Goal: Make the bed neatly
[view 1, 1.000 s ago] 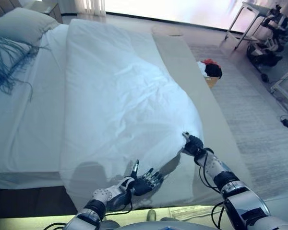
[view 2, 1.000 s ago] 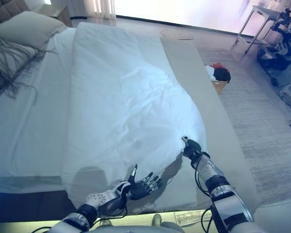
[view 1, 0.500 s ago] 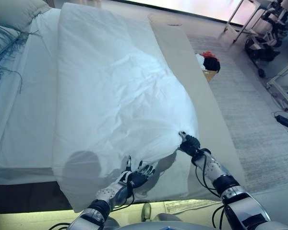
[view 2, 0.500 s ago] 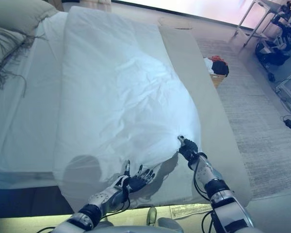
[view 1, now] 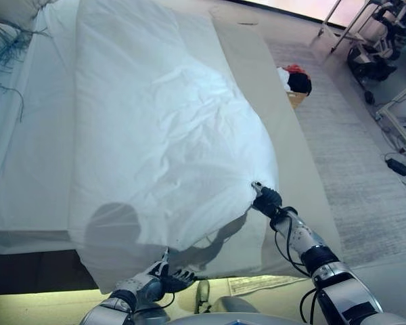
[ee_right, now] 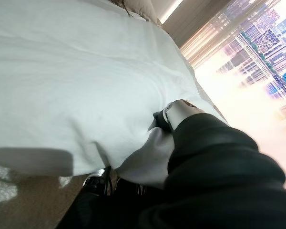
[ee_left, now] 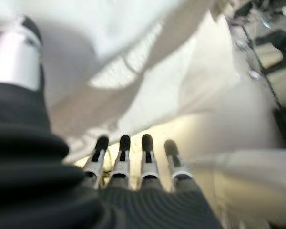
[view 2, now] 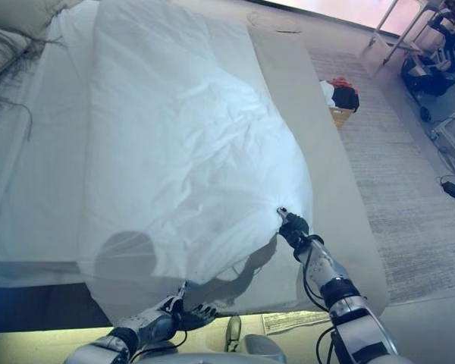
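At the bed's foot, the right hand (view 1: pixel 266 201) pinches the rumpled white cloth duvet (view 1: pixel 162 128) by its corner; the left hand (view 2: pixel 188 312) hovers below, fingers straight, holding nothing.

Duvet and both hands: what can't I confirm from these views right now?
- Right robot hand: it pinches the duvet; right wrist view, cloth hides its fingers.
- Left robot hand: eye views, low at the bed's foot, clear to see, open and empty.
- Pillow: eye views, cut by the top edge.
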### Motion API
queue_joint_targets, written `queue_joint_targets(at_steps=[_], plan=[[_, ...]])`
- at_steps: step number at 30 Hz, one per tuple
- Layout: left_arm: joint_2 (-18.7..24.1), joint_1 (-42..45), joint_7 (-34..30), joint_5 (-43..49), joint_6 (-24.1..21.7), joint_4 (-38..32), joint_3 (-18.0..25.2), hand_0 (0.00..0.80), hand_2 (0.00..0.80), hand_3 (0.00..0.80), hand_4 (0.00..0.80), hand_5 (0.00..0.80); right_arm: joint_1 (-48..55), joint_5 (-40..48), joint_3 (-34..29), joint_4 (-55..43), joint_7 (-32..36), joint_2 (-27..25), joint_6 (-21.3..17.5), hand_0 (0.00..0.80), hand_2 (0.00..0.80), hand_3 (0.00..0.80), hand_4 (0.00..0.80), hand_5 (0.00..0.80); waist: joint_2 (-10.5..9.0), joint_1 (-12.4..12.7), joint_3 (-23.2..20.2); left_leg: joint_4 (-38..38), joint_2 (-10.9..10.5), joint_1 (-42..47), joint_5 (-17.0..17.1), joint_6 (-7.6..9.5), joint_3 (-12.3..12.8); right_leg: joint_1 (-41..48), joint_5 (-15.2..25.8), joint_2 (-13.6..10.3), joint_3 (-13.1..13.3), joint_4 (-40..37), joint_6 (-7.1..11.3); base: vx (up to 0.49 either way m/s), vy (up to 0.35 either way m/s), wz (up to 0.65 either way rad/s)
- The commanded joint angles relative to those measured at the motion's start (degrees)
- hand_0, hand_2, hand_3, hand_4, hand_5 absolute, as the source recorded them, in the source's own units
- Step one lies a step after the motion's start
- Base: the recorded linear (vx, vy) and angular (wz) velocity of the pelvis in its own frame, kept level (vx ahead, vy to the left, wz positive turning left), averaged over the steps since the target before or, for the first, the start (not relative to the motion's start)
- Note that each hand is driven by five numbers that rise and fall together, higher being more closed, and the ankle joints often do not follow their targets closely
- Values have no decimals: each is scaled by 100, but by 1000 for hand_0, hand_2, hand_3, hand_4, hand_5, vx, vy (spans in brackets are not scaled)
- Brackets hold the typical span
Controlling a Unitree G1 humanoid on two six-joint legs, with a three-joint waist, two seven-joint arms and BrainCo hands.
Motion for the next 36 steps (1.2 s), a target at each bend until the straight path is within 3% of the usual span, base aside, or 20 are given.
queue_joint_targets(at_steps=[1, 9, 21, 28, 36], plan=[[-351, -438, -306, 335, 530, 596, -281, 0, 0, 0, 0, 0, -653, 286, 78, -581, 395, -226, -228, 800, 800, 800, 800, 800, -90, -87, -12, 56, 476, -223, 54, -176, -118, 71, -97, -212, -112, 66, 341, -42, -8, -2], [-329, -548, -1069, 357, 529, 461, -451, 0, 0, 0, 0, 0, -791, 302, 83, -566, 333, -244, -96, 800, 800, 800, 800, 800, -34, -117, -1, 8, 437, -229, 63, -173, -138, 54, -93, -222, -107, 37, 349, -18, 7, 0], [-458, -210, -2696, 143, -839, -709, -466, 0, 0, 0, 0, 0, -203, 23, -181, -599, 459, -331, -5, 800, 800, 800, 800, 800, 231, -62, -247, -10, 371, -1, 47, -185, -105, 298, -150, -314, -193, -3, 356, 46, 45, 0], [-563, -35, -2898, 61, -1324, -766, -309, 0, 0, 0, 0, 0, -121, -20, -240, -452, 604, -307, 21, 800, 800, 800, 800, 800, 275, 11, -324, -10, 320, 74, -1, -183, -162, 401, -194, -363, -288, -3, 356, 9, 13, 2], [-536, 100, -2647, -148, -1881, -687, 32, 0, 0, 0, 0, 0, -66, -118, -294, -441, 687, -342, 125, 800, 800, 800, 800, 800, 293, 64, -419, -10, 271, 146, -43, -179, -205, 509, -251, -388, -368, -3, 343, 12, 29, 7]])
